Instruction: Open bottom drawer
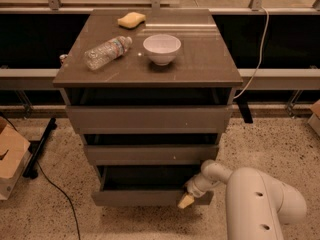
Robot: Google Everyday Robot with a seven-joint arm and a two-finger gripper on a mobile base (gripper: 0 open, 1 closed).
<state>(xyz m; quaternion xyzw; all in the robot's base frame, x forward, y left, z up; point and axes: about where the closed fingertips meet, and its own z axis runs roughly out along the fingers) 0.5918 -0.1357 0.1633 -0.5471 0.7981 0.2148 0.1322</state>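
Camera view: jaws at right end of bottom drawer (140,198)

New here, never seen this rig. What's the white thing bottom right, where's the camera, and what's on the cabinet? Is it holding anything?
The white thing is the robot's single arm, on a mobile base that is out of view. Its yellowish tip is the tool, the part that grasps. There is only one camera view. It looks down from above at the front of a three-drawer unit; where the camera is mounted is not known.

On top of the unit lie a plastic bottle on its side, a white bowl standing upright, and a yellow sponge near the back edge.

The tool is at the right end of the bottom drawer, which is partly pulled out with its dark inside showing. It carries no loose item; whether it grips the drawer front is unclear.
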